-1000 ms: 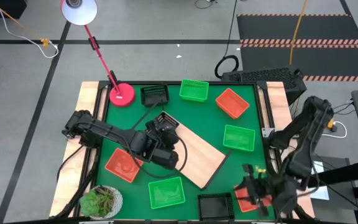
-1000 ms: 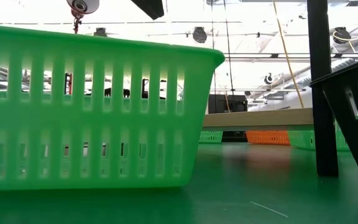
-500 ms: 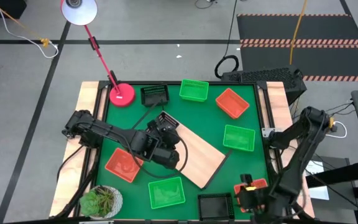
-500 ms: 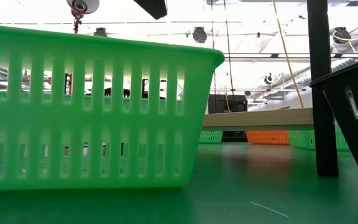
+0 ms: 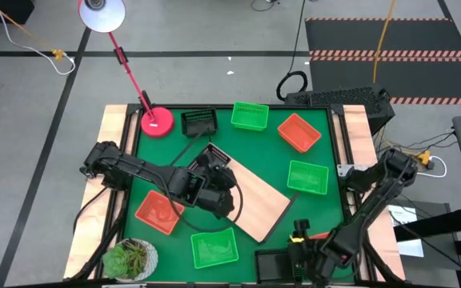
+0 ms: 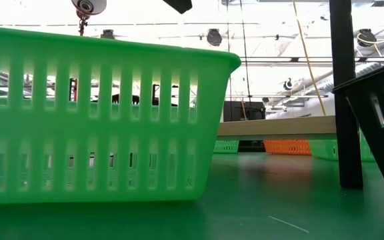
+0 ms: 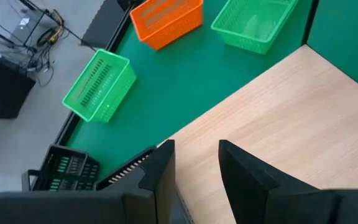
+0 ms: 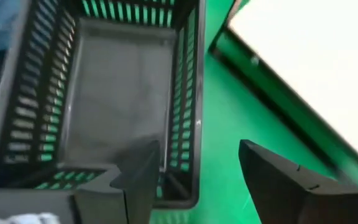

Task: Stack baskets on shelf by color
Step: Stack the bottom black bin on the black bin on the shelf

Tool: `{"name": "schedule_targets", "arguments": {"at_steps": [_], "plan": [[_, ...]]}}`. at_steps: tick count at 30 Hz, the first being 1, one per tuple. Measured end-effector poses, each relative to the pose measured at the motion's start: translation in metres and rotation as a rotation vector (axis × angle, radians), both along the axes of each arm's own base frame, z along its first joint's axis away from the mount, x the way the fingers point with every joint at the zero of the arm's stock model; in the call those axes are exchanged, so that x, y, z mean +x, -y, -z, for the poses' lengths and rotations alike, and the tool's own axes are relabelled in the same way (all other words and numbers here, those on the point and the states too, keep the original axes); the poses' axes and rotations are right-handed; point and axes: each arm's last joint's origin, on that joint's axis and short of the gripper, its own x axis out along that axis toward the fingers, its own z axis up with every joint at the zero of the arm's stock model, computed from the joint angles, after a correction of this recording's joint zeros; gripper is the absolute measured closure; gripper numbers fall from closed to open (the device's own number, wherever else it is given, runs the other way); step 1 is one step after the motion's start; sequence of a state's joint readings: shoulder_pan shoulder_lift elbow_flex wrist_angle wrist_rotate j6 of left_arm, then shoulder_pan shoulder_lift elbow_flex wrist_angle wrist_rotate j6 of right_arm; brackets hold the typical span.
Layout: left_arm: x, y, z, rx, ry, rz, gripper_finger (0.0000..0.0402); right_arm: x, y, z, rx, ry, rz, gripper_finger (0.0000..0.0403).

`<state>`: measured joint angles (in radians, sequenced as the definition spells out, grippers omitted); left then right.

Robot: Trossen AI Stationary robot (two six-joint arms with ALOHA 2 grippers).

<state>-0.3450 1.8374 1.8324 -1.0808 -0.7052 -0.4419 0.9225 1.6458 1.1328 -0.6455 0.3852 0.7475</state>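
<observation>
The shelf (image 5: 250, 198) is a light wood board lying askew mid-table. A black basket (image 5: 212, 154) sits tilted at its far left end, and my left gripper (image 5: 214, 170) stands open beside it; bare wood shows between the fingers (image 7: 194, 171). My right gripper (image 5: 293, 254) hangs open over a second black basket (image 5: 277, 262) at the near edge. In its wrist view the fingers (image 8: 197, 155) stand to either side of one long wall (image 8: 194, 106), not touching. Green baskets (image 5: 214, 248) (image 5: 307, 177) (image 5: 250, 116), red ones (image 5: 159, 212) (image 5: 298, 132) and a third black one (image 5: 199, 122) rest on the mat. My left gripper has nothing between its fingertips. The tilted black basket's rim (image 7: 126, 169) runs up to the outer side of one finger (image 7: 160, 168); I cannot tell whether they touch.
A red lamp base (image 5: 158, 122) stands at the far left corner and a potted plant (image 5: 130, 258) at the near left. A red basket (image 5: 320, 236) shows partly under the right arm. In the low view a green basket (image 6: 99, 113) fills the foreground.
My right gripper has come down and moved toward the table's left along the near edge, from above the red basket at the near right corner to the black basket. My left gripper has stayed in place, its wrist turning slightly.
</observation>
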Motion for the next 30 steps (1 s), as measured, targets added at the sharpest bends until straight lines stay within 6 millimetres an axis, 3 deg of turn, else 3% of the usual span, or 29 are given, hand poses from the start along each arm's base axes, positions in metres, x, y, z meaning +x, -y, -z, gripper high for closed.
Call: {"name": "schedule_targets", "arguments": {"at_steps": [6,14,16,22,30], "plan": [[0.002,0.001,-0.001,0.014,0.009,0.029,0.0275,0.004,0.008,0.015,0.067,-0.040,0.013,0.0230],[0.004,0.001,-0.002,0.024,0.015,0.048,0.0275,0.004,0.007,0.011,0.134,-0.069,-0.035,0.0378],[0.004,0.002,-0.003,0.022,0.020,0.049,0.0275,0.004,0.007,0.005,0.155,-0.045,-0.049,0.0392],[0.005,0.002,-0.003,0.013,0.039,0.044,0.0275,0.000,0.013,-0.026,0.246,0.056,-0.085,0.0385],[0.004,0.007,-0.011,-0.060,0.085,0.093,0.0275,-0.006,0.028,-0.094,0.344,0.242,-0.092,0.0393]]}}
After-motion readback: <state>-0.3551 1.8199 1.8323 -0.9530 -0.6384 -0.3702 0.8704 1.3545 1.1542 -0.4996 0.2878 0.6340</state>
